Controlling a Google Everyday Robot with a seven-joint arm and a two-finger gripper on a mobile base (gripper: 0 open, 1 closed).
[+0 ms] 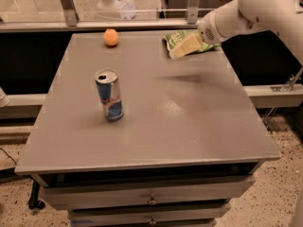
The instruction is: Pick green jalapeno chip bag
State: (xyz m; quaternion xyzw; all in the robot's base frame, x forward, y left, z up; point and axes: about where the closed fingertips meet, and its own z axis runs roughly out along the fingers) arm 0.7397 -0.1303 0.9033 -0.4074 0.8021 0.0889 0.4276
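Note:
The green jalapeno chip bag (176, 38) lies flat at the far right of the grey table (189, 122), partly covered by my arm. My gripper (182, 48) with pale yellow fingers hangs over the bag's front edge, pointing down and to the left from the white arm (246, 13) that reaches in from the upper right. Part of the bag's right side is hidden behind the wrist.
A blue-and-silver drink can (109, 95) stands upright left of centre. A small orange fruit (111, 37) sits at the far left-centre edge. A rail and glass partition run behind the table. Drawers sit below the front edge.

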